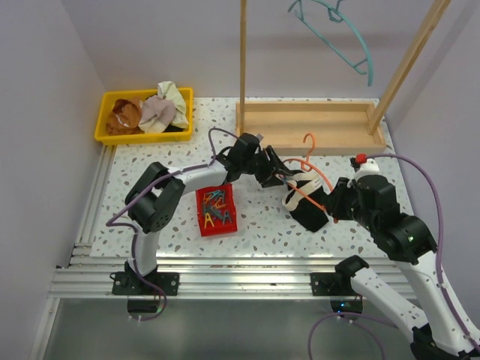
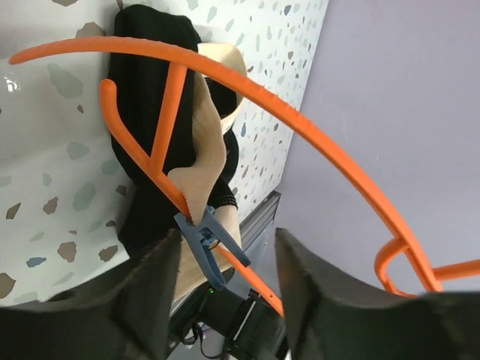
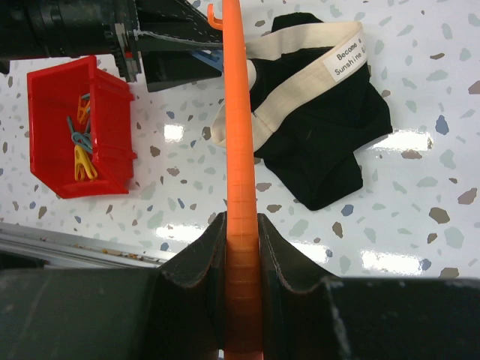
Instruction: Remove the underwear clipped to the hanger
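While your right hand point(image 3: 242, 225) clamps the long bar of the orange hanger point(image 3: 235, 142) tight between its fingers, your left hand point(image 2: 225, 289) stands partly wide. It has one finger point(image 2: 150, 292) on each side of a blue clip point(image 2: 206, 236) and does not visibly touch it. That clip pinches the cream waistband of the black underwear point(image 2: 142, 97) to the hanger's lower bar.

The black underwear lies on the speckled surface point(image 1: 262, 225) at the middle, between your two hands. Its dark body is spread flat and its waistband is drawn up to the hanger. From above, you see the hanger low over the garment, with its hook toward the wooden rack point(image 1: 307, 139) at the far edge.

The rust-brown underwear point(image 1: 124, 116) sits in the yellow bin point(image 1: 142, 138) at the far left corner, just beside a pale cloth bundle point(image 1: 157, 112) and well apart from the hanger. A red bin point(image 1: 221, 227) holding loose coloured clips stands on the surface near your left arm. A teal hanger point(image 1: 337, 34) shows high above the rack.
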